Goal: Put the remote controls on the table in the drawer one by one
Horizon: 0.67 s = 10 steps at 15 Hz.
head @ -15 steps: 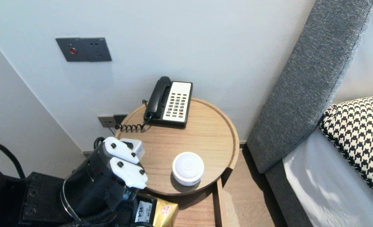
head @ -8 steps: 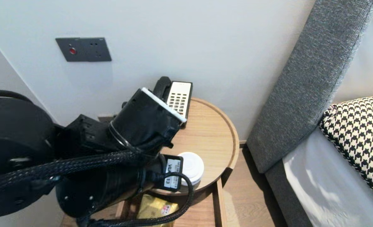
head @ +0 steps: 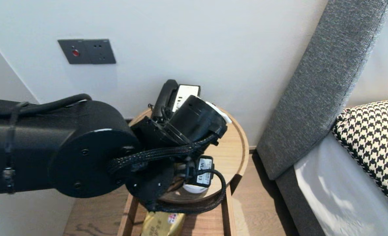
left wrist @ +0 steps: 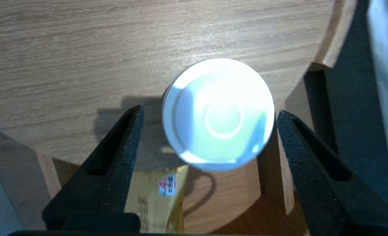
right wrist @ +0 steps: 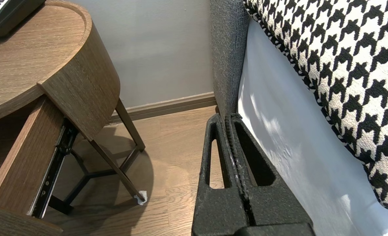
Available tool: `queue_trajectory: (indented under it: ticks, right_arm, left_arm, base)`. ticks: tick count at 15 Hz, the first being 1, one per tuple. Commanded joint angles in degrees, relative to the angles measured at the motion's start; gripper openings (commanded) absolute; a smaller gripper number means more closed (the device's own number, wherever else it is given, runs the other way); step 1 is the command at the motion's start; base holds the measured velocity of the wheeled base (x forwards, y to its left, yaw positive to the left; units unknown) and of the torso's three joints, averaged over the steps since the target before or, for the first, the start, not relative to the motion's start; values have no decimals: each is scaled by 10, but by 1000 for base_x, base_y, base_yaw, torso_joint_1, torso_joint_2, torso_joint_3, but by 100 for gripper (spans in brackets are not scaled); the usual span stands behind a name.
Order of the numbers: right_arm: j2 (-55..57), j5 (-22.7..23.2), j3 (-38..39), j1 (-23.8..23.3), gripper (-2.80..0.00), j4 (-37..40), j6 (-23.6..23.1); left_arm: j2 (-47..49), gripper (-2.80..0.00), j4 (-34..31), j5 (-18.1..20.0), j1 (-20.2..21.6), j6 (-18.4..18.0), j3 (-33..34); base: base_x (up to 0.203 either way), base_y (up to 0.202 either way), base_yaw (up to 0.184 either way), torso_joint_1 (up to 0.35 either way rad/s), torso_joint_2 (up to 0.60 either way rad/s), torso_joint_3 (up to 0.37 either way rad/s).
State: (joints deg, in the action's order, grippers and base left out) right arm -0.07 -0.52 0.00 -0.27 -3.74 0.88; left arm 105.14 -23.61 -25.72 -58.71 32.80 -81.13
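Left wrist view: left jaws wide above lid (left wrist: 218,114)

Round wooden bedside table (head: 232,148), telephone (head: 173,92) at its back, white lidded cup (left wrist: 218,114) near its front edge.

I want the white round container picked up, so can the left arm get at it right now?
Probably yes: the left gripper is over the white round container, jaws open wide to either side, nothing between them and it.
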Motion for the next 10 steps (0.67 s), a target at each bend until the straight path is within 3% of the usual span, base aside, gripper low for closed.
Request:
queue_trajectory:
  ticks: [1, 10]
  right_arm:
    - [-1, 0, 14, 0, -280, -1, 0]
    - [-1, 0, 14, 0, -280, 0, 0]
  left_arm:
    - [36, 0, -2, -9, -1, 2, -20]
    - [89, 0, 5, -26, 0, -4, -39]
  base:
    - [0, 0, 0, 0, 0, 0]
    - [0, 0, 0, 0, 0, 0]
